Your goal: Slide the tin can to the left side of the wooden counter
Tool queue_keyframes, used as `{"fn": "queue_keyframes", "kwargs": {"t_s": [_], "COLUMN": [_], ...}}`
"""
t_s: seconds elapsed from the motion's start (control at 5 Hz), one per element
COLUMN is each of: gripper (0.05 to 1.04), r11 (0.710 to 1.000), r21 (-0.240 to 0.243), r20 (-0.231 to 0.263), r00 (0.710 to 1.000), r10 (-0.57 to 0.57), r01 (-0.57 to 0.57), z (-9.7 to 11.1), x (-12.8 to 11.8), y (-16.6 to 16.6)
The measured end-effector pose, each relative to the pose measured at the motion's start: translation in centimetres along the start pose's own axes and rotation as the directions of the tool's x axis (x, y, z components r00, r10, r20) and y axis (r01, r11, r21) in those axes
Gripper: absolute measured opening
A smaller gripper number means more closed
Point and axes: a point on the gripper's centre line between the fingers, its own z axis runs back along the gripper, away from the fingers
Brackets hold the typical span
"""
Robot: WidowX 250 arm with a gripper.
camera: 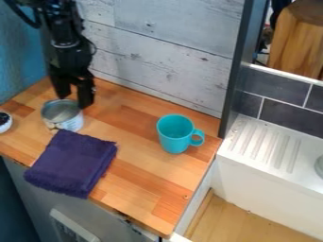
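The tin can (68, 124) stands upright on the wooden counter (145, 184), near the back left part of it. Its top is open, and you can see shiny grey metal inside. Its side has a pale wrapper on it. The black gripper (73, 98) hangs down right at the back of the can, close to its rim. Its two fingers are wide apart, with a big gap between them. I cannot tell if they touch the can.

A folded purple towel (72, 163) lies flat in front of the can. One corner of it comes right up by the bottom of the can, but I cannot tell if they touch. A blue-green mug (174, 137) stands upright to the right, well apart from the can. Its handle points to the right. At the far left edge there is a little white bowl (5, 126) with something dark in it.

Behind the counter is a wall of whitish boards (164, 54). On the right, past a tall dark post (236, 75), is a white ledge with bumpy lines (243, 153), with dark tiles (287, 113) behind it.
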Motion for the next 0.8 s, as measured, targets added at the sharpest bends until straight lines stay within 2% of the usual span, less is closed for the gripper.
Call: {"fn": "queue_keyframes", "kwargs": {"t_s": [0.2,0.4,0.6,0.8], "gripper": [1.001,1.001,1.001,1.001], "r11": [0.999,0.994,0.988,0.993], "r21": [0.022,0.063,0.082,0.048], "r20": [-0.053,-0.089,-0.114,-0.082], "r00": [0.998,0.991,0.984,0.99], "r10": [0.044,0.097,0.137,0.113], "r01": [-0.043,-0.091,-0.128,-0.109], "z": [-0.3,-0.2,0.0,-0.2], "x": [-1.9,-3.0,-4.0,-3.6], "y": [1.9,3.2,4.3,3.7]}}
